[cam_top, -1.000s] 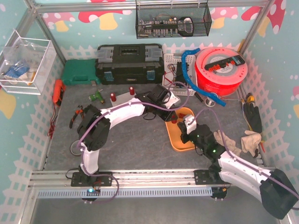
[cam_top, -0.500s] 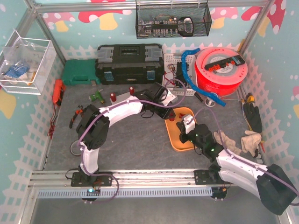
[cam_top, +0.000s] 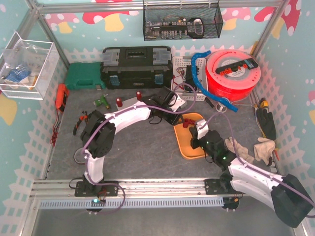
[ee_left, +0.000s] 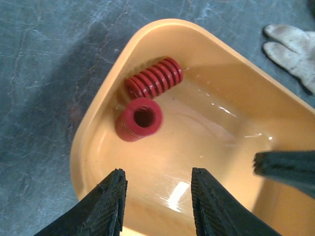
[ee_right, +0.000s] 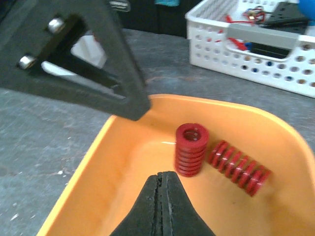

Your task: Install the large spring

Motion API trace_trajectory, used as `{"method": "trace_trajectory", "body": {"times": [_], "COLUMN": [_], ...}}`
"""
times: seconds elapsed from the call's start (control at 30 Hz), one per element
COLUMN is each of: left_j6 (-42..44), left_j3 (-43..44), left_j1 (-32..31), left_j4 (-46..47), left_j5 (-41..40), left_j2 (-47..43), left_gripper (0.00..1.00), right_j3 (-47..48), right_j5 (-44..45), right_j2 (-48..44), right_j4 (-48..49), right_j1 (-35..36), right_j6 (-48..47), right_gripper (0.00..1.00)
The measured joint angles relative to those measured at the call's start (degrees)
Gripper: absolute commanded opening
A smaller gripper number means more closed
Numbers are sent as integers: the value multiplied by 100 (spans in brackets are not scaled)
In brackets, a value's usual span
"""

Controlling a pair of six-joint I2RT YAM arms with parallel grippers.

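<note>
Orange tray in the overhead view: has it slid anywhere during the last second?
No. The orange tray lies where it did in both earlier pictures, with the same gap between its far end and the white basket behind it.

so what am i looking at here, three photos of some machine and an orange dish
The left arm and right arm are robots bolted to a table. One picture looks down from above; the others come from a camera on each wrist. The left gripper hangs open over an orange tray; the right gripper is shut on nothing. In the tray are two red springs: the upright spring and the lying spring. A toolbox and red reel sit at the back.
</note>
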Motion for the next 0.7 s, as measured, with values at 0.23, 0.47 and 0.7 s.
{"method": "trace_trajectory", "body": {"times": [0.23,0.47,0.7], "left_j6": [0,-4,-122], "left_j3": [175,337,444], "left_j1": [-247,-527,-632], "left_j4": [155,660,723], "left_j5": [-656,-1010,-1672], "left_j2": [63,313,802], "left_gripper": [40,41,47], "right_j3": [426,745,610], "right_j5": [678,728,1574], "right_j2": [-219,-280,-1202], "right_j4": [-787,-1272,-1547], "right_j1": [-293,-470,-570], "right_j6": [616,837,1115], "right_gripper": [24,39,67]}}
